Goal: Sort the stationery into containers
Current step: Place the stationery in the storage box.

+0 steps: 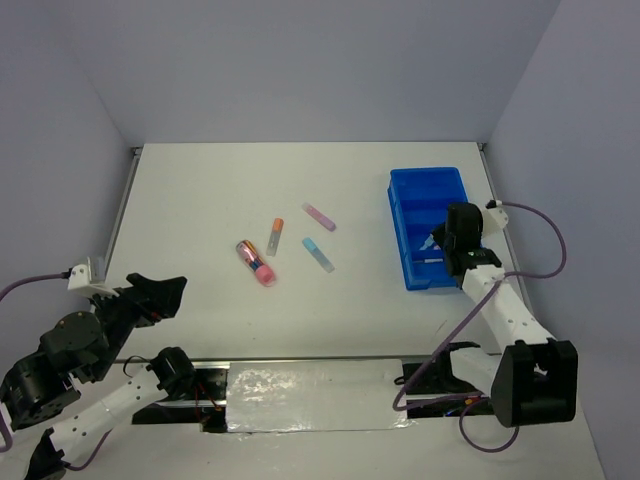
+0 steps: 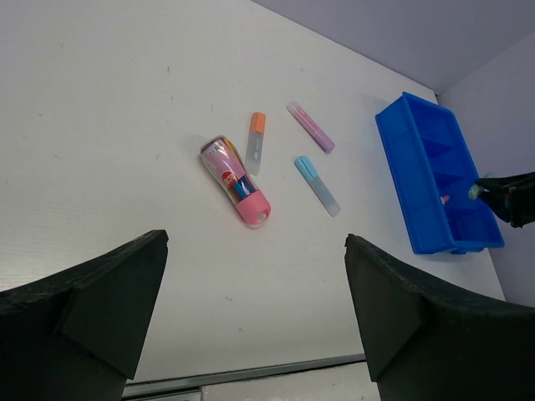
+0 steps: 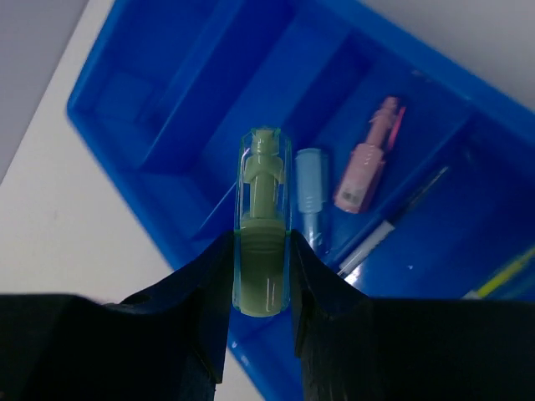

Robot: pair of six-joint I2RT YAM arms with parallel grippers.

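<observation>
No word, brand, number or sign can be read anywhere in these views. The pink-capped tube (image 2: 236, 181), lying on the table (image 2: 100, 125) left of centre, has a colourful printed wrapper, but its marks are too small and blurred to make out. The pink marker (image 3: 365, 167) in the blue tray (image 3: 109, 92) at the right bears a small pale label patch, and the orange-capped marker (image 2: 256, 142) a greyish band; both are illegible.
</observation>
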